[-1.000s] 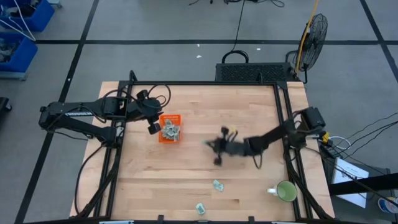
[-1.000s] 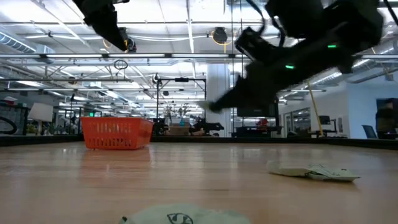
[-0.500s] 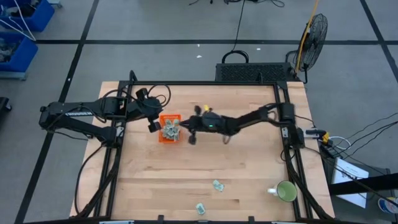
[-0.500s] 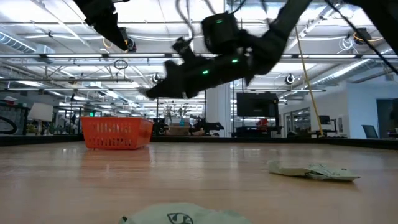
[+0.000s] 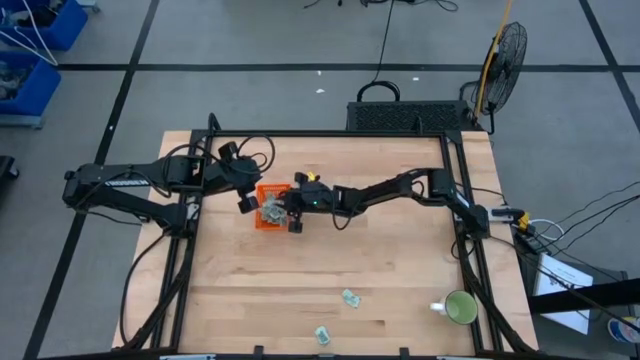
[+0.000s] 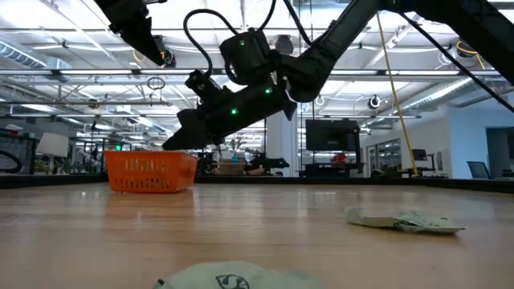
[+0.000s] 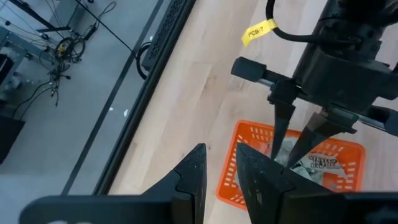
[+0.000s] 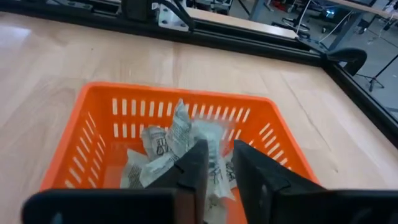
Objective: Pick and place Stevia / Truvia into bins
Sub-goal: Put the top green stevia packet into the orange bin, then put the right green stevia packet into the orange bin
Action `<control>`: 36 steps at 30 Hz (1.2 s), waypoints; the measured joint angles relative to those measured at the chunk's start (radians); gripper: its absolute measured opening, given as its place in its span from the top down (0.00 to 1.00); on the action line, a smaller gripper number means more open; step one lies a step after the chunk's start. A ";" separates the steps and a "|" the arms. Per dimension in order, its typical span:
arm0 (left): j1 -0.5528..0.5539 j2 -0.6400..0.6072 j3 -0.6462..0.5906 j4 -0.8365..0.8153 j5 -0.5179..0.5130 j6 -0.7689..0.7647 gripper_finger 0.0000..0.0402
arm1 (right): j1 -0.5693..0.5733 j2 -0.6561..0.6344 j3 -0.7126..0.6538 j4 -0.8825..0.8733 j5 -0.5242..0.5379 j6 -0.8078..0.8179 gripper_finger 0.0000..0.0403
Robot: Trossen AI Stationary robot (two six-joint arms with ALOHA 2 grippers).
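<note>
The orange bin (image 5: 262, 224) stands left of the table's middle and holds a heap of pale green and white Stevia sachets (image 8: 163, 152). One sachet (image 8: 180, 126) sticks up on edge from the heap. My right gripper (image 8: 219, 163) hangs open just over the bin's right part (image 7: 283, 158), its fingers slanting down toward the heap, with nothing between them. My left gripper (image 7: 219, 171) is open and empty, higher up by the bin's left side (image 5: 245, 203). Two more sachets (image 5: 350, 298) (image 5: 322, 334) lie flat near the table's near edge.
A green mug (image 5: 460, 308) stands at the near right corner. The two loose sachets show close up in the low view (image 6: 405, 221) (image 6: 233, 278). Bare wood lies between the bin and the near edge. A black frame runs round the table.
My right gripper has swept from the table's middle toward the left edge and now hangs over the orange bin, its arm stretched out across the table. The left arm and the loose sachets have kept still.
</note>
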 joint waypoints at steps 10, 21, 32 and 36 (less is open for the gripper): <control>0.000 0.000 0.000 0.000 0.007 -0.016 0.77 | 0.047 -0.134 -0.001 -0.086 0.001 -0.171 0.71; 0.000 0.000 -0.033 0.004 0.003 -0.036 0.77 | 0.292 -0.353 -0.004 -0.672 -0.050 -0.078 0.71; -0.003 0.000 -0.220 0.008 0.008 -0.182 0.77 | 0.623 -0.364 -0.076 -0.892 0.032 0.481 0.59; -0.016 0.000 -0.276 0.107 0.030 -0.213 0.77 | 0.682 -0.363 -0.161 -0.876 0.149 0.606 0.59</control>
